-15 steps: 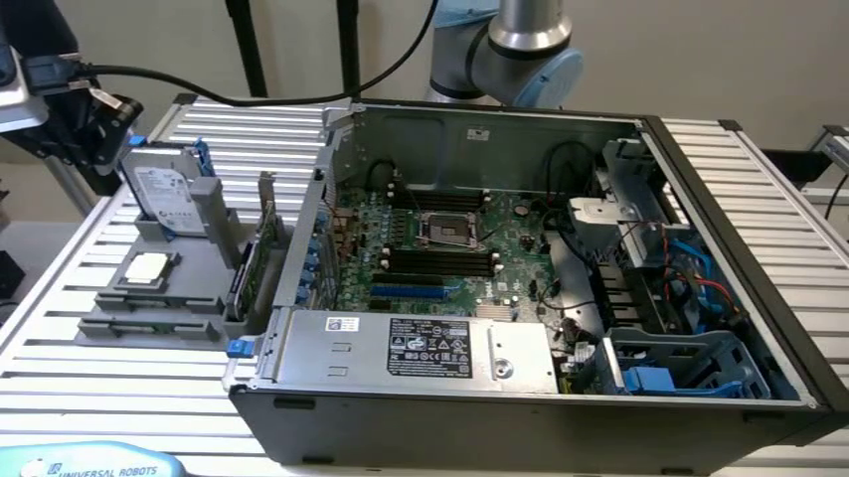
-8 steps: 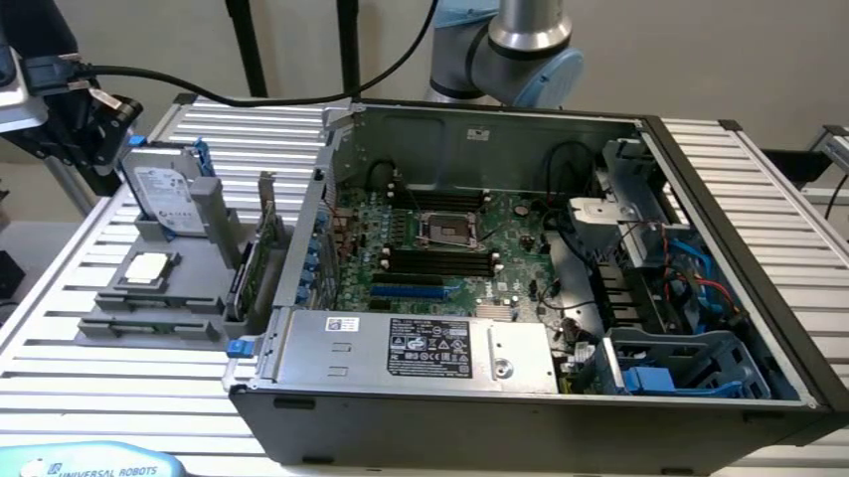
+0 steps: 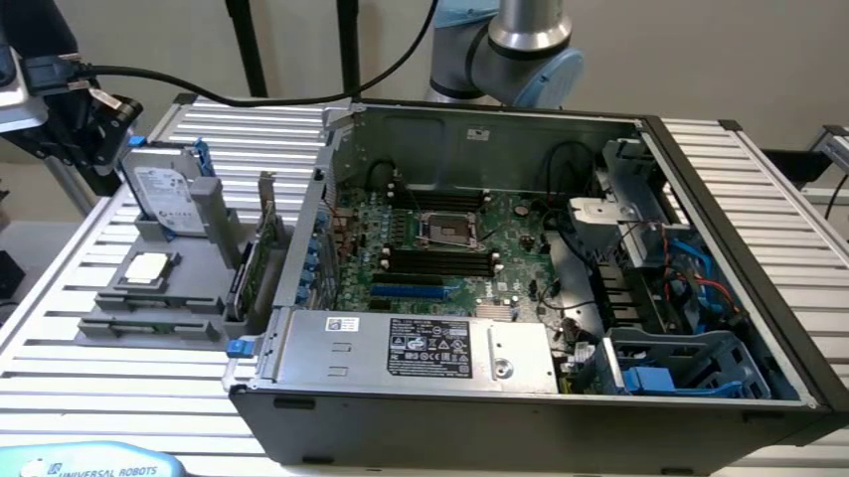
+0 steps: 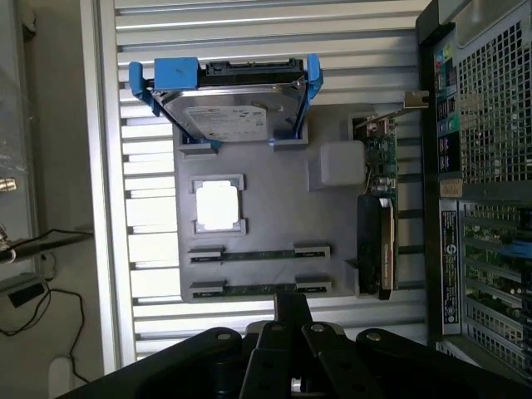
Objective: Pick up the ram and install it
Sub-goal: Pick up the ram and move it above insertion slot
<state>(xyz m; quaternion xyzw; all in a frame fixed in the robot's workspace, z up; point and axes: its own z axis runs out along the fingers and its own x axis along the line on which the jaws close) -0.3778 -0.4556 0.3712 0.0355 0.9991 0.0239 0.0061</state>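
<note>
Pick stage; the ram (image 4: 258, 289) is not lifted yet. It lies in end clips on the matte gray holder (image 4: 274, 212) on the slatted metal table (image 4: 249, 33), outside the case. Your pincer (image 4: 291, 320) hovers nearest it; it's clenched, holding nothing. The ram is thin, flat, rigid and dark green. The grasp likely calls for a pinch squarely across the narrow edge.

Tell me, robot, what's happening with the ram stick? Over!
Gripper by gray holder edge. Ram stick lying in holder, not yet lifted. Nothing lying on it.
</note>
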